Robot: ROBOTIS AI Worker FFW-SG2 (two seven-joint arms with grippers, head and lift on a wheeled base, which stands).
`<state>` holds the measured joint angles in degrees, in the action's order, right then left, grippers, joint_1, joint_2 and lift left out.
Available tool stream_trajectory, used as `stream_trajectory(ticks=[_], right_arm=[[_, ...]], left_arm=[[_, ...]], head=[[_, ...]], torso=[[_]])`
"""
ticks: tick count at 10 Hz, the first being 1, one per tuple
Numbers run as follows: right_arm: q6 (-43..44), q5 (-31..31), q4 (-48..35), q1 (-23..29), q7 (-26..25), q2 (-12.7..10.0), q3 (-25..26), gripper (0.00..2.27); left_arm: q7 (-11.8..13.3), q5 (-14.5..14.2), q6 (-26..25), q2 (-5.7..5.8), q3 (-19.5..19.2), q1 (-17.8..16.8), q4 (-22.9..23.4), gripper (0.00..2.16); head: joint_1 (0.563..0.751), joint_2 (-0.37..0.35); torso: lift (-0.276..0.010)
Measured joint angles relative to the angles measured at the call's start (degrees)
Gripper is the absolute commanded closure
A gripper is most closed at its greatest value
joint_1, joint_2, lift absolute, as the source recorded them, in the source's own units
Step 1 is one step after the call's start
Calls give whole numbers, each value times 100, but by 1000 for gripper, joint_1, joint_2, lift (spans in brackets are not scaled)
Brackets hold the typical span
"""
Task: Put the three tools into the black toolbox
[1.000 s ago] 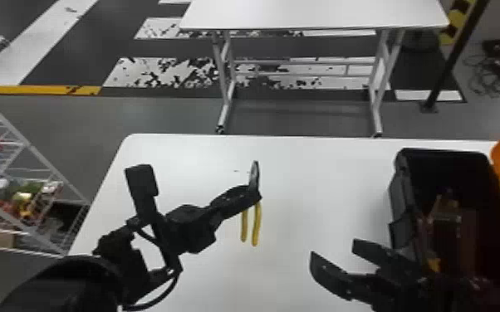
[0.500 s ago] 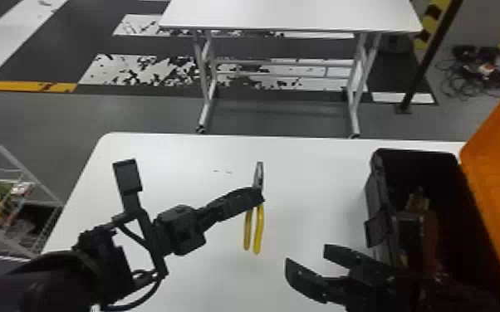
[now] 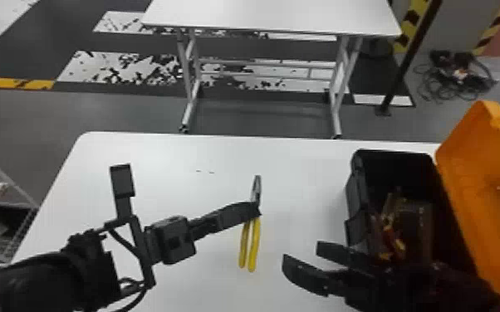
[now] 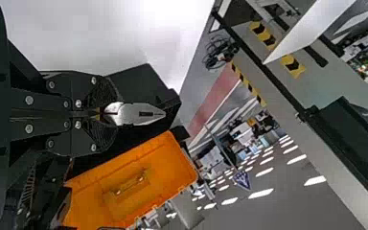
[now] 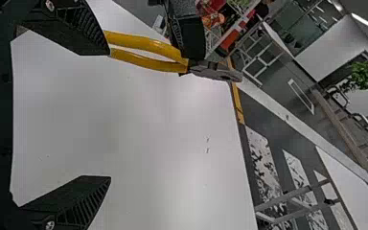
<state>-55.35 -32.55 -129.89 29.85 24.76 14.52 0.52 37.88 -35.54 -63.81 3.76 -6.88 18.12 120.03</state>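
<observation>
Pointing rightward — left pincer [image 3: 256,208], pliers [image 3: 254,244] clasped

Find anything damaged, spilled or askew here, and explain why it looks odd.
Two small dark marks interrupt the near white tabletop. By the far white table, ragged dark patches break the white floor stripe, as if its paint were worn. The yellow-handled metal pliers look sound.
</observation>
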Motion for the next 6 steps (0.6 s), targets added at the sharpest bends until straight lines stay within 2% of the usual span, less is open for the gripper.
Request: stream_trajectory(ticks=[2,4,6], right_arm=[[-164,-48,55,-59,119,101,35,73],[-329,-101,70,-75,152,182,38,73],[-523,-241,29,-108,200,234,41,73]], left_arm=[[22,144,-215,-119,117,-17,15,1382],[-53,403,-166,-213,229,3,33,1382],[-116,697,-13,-261,272,42,11,1382]], head=[[695,-71],[695,-89],[695,-78]], torso=[[-51],[-51],[-51]])
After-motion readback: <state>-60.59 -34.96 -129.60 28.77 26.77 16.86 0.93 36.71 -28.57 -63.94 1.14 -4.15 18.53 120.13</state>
